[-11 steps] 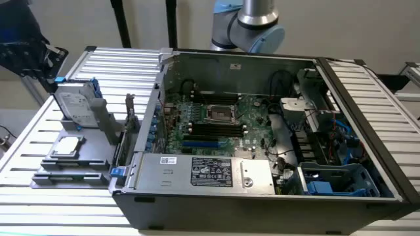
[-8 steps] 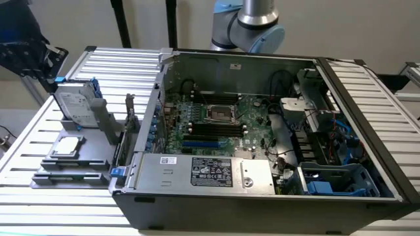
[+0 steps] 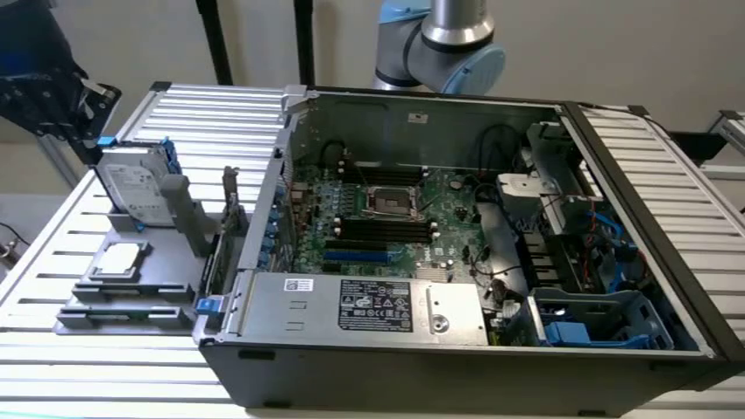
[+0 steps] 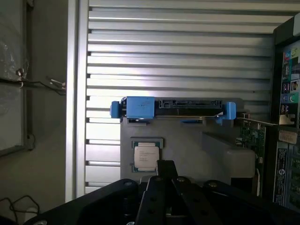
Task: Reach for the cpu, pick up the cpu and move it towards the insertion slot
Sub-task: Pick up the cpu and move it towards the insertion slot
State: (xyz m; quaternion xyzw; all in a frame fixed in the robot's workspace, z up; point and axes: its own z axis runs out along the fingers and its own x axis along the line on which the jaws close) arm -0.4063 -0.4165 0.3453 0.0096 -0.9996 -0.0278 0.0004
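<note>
In the exterior view the cpu [image 3: 119, 259], a small flat square chip with a silvery top and pale rim, lies in a grey holder [image 3: 166, 269] on the exterior view's left. It sits outside the open computer case [image 3: 466, 367], well apart from the insertion slot [image 3: 393, 202] on the green board. The wrist view adds faint print on the chip, the hard drive [image 4: 187, 105] in blue brackets beyond it, and the gripper [image 4: 165, 168] near the chip, its dark jaws drawn together on nothing.
</note>
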